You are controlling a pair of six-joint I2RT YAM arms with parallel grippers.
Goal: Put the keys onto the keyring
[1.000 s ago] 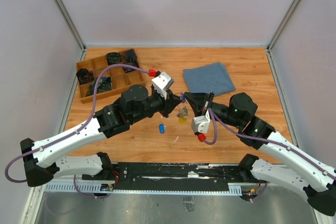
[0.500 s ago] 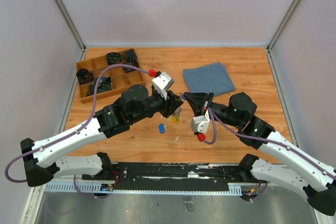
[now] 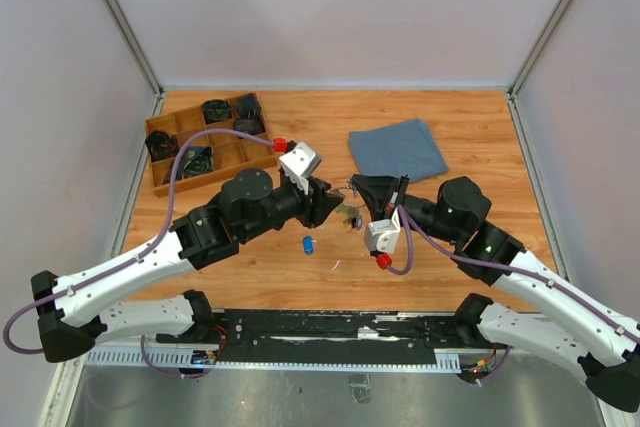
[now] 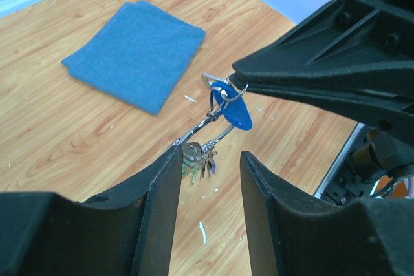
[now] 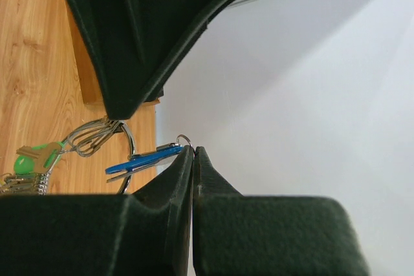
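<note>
Right gripper [image 5: 193, 152] is clamped on the keyring [image 4: 206, 127]; a blue key [image 4: 234, 113] hangs on it. Left gripper [image 4: 208, 159] jaws stand apart, holding nothing.

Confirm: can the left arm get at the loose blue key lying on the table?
Probably yes. The loose blue key lies uncovered on the table just by the open, empty left hand; the right hand holds the keyring up beside it, not over the key.
</note>
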